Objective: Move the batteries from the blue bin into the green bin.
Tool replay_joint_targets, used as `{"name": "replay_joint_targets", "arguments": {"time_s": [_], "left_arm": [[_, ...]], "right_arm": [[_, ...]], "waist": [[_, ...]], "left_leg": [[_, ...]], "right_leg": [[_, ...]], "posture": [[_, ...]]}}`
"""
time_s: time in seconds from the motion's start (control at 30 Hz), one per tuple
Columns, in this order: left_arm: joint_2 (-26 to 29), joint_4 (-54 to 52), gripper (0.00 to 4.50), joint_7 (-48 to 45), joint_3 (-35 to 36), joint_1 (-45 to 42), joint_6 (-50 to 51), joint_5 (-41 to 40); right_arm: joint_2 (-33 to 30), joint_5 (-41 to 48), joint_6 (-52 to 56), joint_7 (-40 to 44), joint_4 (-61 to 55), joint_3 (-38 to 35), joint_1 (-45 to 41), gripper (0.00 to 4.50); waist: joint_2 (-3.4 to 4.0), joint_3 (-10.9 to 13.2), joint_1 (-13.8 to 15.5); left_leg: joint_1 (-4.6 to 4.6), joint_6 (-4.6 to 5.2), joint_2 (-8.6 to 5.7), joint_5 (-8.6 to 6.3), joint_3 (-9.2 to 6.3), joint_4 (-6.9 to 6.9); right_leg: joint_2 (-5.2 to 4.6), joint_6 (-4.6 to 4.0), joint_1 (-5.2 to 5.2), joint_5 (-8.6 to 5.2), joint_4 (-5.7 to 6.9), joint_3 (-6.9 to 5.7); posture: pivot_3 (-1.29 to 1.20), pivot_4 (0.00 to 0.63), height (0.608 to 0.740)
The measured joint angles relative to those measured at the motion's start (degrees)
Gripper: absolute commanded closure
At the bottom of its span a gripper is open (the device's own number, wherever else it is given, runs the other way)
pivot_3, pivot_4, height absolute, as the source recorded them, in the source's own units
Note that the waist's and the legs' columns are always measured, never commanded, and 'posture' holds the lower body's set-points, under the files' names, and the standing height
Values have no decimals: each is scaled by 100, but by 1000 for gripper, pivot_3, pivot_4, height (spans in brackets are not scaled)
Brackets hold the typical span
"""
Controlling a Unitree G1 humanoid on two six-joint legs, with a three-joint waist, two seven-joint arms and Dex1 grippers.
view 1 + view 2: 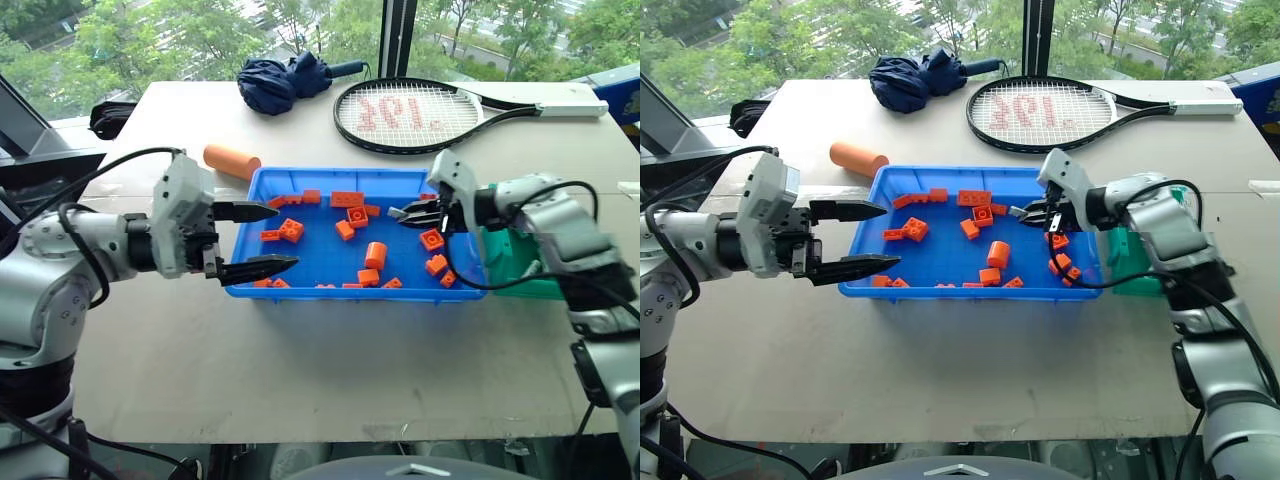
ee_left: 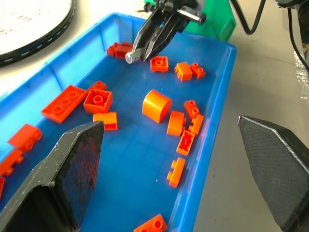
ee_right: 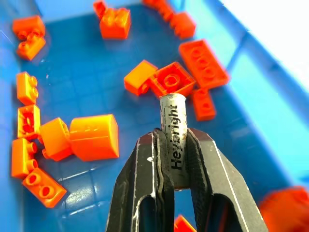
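The blue bin [image 1: 330,265] lies mid-table, strewn with orange bricks. Over its right part hangs my right gripper [image 1: 405,213], shut on a silver-grey battery [image 3: 174,130] whose end sticks out past the fingertips. The left wrist view shows that same gripper [image 2: 133,55] with the battery's tip [image 2: 129,58] above the bricks. The green bin [image 1: 505,262] stands just right of the blue bin, partly hidden behind my right arm. At the blue bin's left edge my left gripper [image 1: 287,237] is open and holds nothing. No other batteries can be seen among the bricks.
Several orange bricks [image 1: 291,230] and a short orange cylinder [image 1: 376,255] lie in the blue bin. A big orange cylinder [image 1: 232,161] rests on the table behind its left corner. A tennis racket [image 1: 420,115] and a dark folded umbrella [image 1: 285,80] lie further back.
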Motion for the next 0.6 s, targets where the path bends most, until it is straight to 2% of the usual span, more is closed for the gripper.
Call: {"name": "replay_joint_targets", "arguments": {"time_s": [0.13,0.27,0.33,0.4,0.57,0.6], "left_arm": [[-357,40,0,67,-435,-397,-45,-147],[-648,152,0,121,-799,-883,-118,-163],[-899,217,0,113,-1160,-1199,-150,-158],[-1130,365,0,113,-1455,-1557,-159,-144],[-1413,571,0,102,-1831,-2224,-198,-72],[-1430,640,0,103,-1882,-2268,-210,-41]], "right_arm": [[-722,402,1165,-541,-1467,-1343,577,4467],[-1037,499,1688,-873,-1819,-2187,1297,4467],[-1177,520,1776,-1014,-1876,-2667,1923,4467],[-1202,508,1741,-1148,-1816,-2944,2314,4467],[-1045,493,1276,-1435,-1359,-3071,2814,4467],[-1026,520,1226,-1454,-1261,-3072,2831,4031]], "waist": [[-4,-2,86],[-3,-4,89],[-2,-4,99],[-3,-4,88],[4,-4,15],[4,-4,4]], "left_leg": [[6,10,0,-6,-2,1],[14,27,-4,-14,5,2],[13,29,-8,-14,6,4],[15,29,-6,-14,12,6],[41,30,-1,-14,35,-1],[45,30,3,-14,38,-3]], "right_leg": [[2,0,11,0,-1,-5],[4,0,22,1,1,-2],[17,0,25,0,1,-5],[24,0,25,0,2,-5],[36,1,34,0,6,9],[41,1,36,0,7,12]], "posture": [[0,150,740],[0,150,740],[0,150,740],[0,150,740],[0,150,740],[0,150,740]]}}
